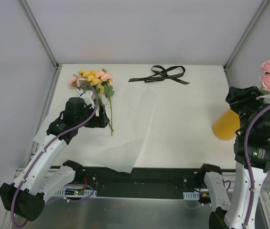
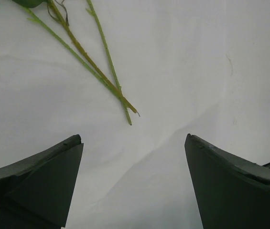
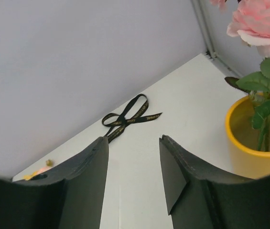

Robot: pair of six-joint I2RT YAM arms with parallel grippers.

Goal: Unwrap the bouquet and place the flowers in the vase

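The left gripper (image 2: 134, 138) stands wide open with nothing between its fingers, pointed down at the white wrapping paper (image 1: 130, 143). Just ahead of its fingertips, toward the left finger, lie the cut ends of the thin green stems (image 2: 83, 53). They are apart from both fingers and run away up and to the left. Further along those stems, at the far left of the table (image 1: 197, 95), the pink and yellow flowers (image 1: 92, 78) lie flat on the opened paper. The black ribbon (image 1: 162, 74) rests in a bow near the far edge, well apart from them.

On the other side, the right gripper (image 3: 132, 143) is parted about halfway and holds nothing. It hangs just beside the yellow vase (image 3: 249, 138), which stands upright at the right edge of the table with pink roses (image 3: 259, 21) already in it, their stems down inside the mouth.

The unwrapping looks done and the task seems to be partway through the transfer: some blooms are in the vase and the rest wait on the paper. The step in hand appears to be the left arm's pick-up of the remaining bunch. That calls for easing forward and down until the stems sit between the fingers, then closing on all of them together without pinching the paper beneath. The vase is well apart from this gripper, across the table, so a long carry or a handover would likely follow
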